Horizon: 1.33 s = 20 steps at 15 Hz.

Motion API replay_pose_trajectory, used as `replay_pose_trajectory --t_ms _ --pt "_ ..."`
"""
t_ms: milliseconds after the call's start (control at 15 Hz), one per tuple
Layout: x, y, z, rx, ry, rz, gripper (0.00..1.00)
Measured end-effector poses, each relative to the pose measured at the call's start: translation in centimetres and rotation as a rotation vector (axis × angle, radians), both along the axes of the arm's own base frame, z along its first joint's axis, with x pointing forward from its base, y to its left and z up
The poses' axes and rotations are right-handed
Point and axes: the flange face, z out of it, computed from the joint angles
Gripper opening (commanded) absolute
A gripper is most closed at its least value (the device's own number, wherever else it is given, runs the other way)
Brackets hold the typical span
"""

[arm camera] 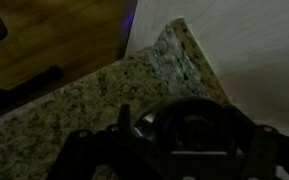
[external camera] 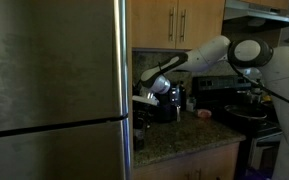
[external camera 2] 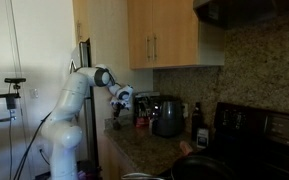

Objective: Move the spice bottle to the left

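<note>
A: How is the gripper (external camera: 153,90) found?

B: It is held low over the granite counter (arm camera: 94,100), just beside the refrigerator (external camera: 54,80). In the wrist view its dark frame is seen. The jaws are wide apart.

A: And where is the spice bottle (arm camera: 189,124) placed?

B: It is taken to be the round dark top seen from above, between the two sides of the gripper's frame. It appears to be stood upright on the counter, near the corner at the refrigerator end. Whether it is touched by the pads cannot be made out in that dim picture.

A: What is seen farther out?

B: The arm (external camera: 209,55) is stretched across the counter towards the refrigerator. A dark air fryer and some bottles are kept farther from the refrigerator than the gripper.

A: How much of the task is judged done?

B: If the refrigerator end is counted as the left, the carry is judged nearly or fully done, since the bottle is set apart from the air fryer. What is judged left is for the release to be completed, if it is not already, and for the gripper to be lifted clear without the bottle being tipped.
</note>
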Motion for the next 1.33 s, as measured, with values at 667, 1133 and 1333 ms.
replay_pose_trajectory --t_ms 667,1133,1333 --pt "0.6 1.3 0.9 -0.059 -0.21 0.073 1.0" --pt "1.0 1.4 1.0 -0.132 -0.302 0.09 1.0" --pt "1.6 1.4 1.3 -0.177 -0.394 0.06 1.0"
